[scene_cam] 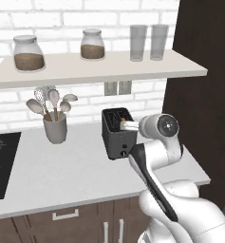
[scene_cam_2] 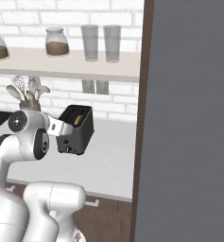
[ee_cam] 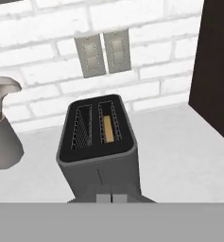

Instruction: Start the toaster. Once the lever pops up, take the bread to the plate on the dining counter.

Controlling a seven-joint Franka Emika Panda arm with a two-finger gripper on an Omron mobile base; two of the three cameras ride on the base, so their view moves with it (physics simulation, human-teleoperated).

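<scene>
Two slots open on top of the toaster (ee_cam: 98, 142), and in the hand view the right-hand one shows the golden edge of the bread (ee_cam: 108, 128) sunk low inside it, while the left-hand slot shows just its wire grille. Nearest the camera in that view, the end effector (ee_cam: 112, 198) sits at the toaster's front face, its two tips pressed together in a clenched state with nothing between them. No brand, label or readable writing shows on the toaster or on anything around it. The left base view has the arm reaching from the lower right to the toaster (scene_cam: 117, 133) on the pale table (scene_cam: 61, 171), with a small knob low on the toaster's front; a black cooktop (scene_cam: 1, 163) lies at the left edge of that table. The right base view shows the toaster (scene_cam_2: 77, 128) from the other side, the bread (scene_cam_2: 78, 119) just peeking at its top, and a tall dark panel (scene_cam_2: 189, 118) covering its right half. Left of the toaster stands a grey utensil cup (scene_cam: 55, 127) holding spoons and a whisk. Behind, on the white brick wall, are two outlet plates (ee_cam: 103, 51). Farthest up, a shelf (scene_cam: 99, 66) carries two jars (scene_cam: 28, 53) with brown contents and two clear glasses (scene_cam: 148, 42).
</scene>
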